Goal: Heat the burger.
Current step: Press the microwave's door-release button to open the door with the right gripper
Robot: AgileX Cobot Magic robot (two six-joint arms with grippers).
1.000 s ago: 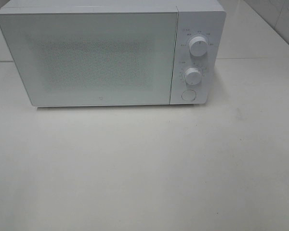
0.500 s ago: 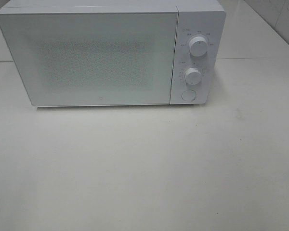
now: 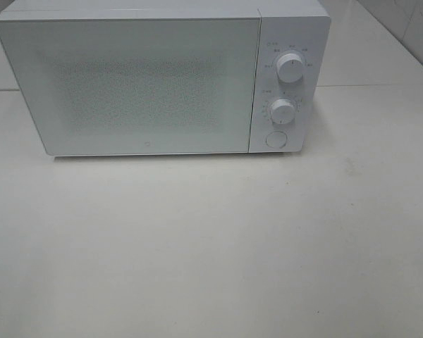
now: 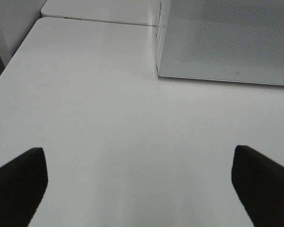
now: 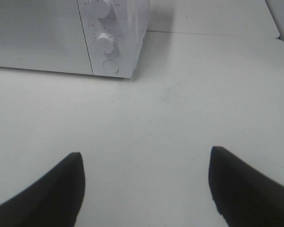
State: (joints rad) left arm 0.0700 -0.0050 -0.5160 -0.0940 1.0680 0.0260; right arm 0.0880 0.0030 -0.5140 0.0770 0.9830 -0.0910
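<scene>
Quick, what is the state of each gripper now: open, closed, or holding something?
Left gripper: open, holding nothing.
Right gripper: open, holding nothing.

Left hand hangs low, jaws spread wide and empty; right hand hangs likewise, jaws apart, gripping nothing.

Microwave sits at the back of the table, door on its left, upper knob over lower knob over button on its right, left gripper and right gripper out front.
</scene>
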